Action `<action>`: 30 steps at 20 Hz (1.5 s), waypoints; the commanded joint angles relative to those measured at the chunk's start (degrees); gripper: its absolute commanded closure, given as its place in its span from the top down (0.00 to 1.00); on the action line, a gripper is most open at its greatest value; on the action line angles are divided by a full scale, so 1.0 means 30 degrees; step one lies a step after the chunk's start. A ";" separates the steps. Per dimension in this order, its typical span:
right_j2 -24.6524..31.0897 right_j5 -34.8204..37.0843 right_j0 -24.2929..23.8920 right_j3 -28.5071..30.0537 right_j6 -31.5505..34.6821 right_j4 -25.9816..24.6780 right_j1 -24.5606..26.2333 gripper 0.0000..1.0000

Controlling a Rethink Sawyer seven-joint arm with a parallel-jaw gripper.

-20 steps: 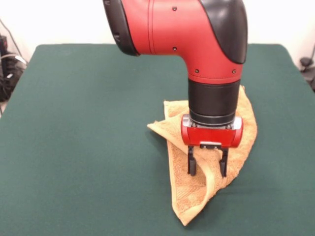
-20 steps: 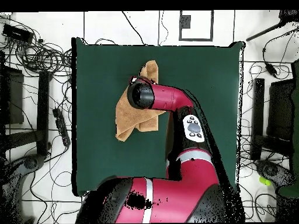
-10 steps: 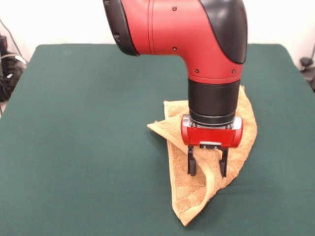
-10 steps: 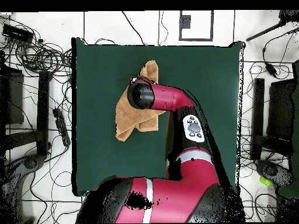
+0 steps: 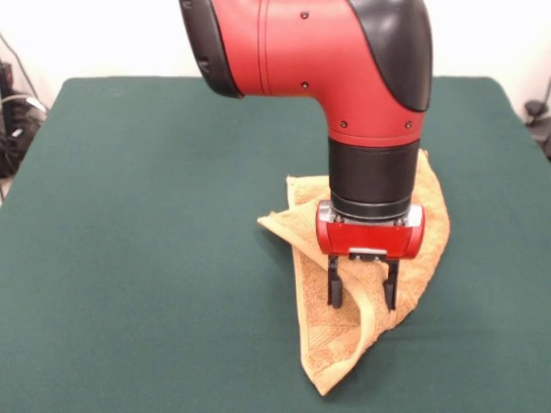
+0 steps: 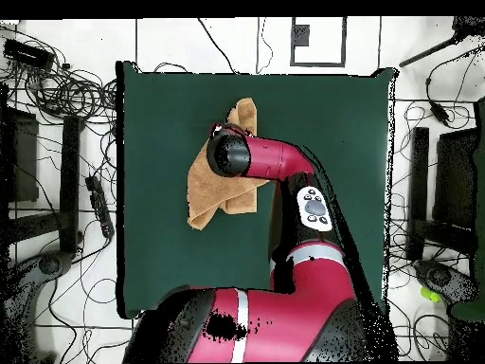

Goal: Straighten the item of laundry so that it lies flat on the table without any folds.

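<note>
While the gripper [image 5: 362, 292] hangs with its two black fingers [image 5: 335, 291] spread apart, a raised fold of the orange-yellow towel [image 5: 327, 344] between them, unpinched, rest of the crumpled towel on the green table [image 5: 146, 215] beneath the red arm [image 6: 275, 161], one corner pointing toward the camera-side edge.

I see the dark green table [image 5: 155, 215] with one thing on it: an orange-yellow towel [image 5: 430, 232], crumpled and folded, tapering to a point at the near edge
</note>
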 commanded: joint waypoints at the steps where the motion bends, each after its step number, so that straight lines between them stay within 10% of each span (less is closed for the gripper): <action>1: 0.0920 0.2006 0.0567 0.0133 0.2042 0.0505 0.0251 1.00; 30: 0.1109 0.1392 0.0370 0.0462 0.1929 0.0321 0.0111 1.00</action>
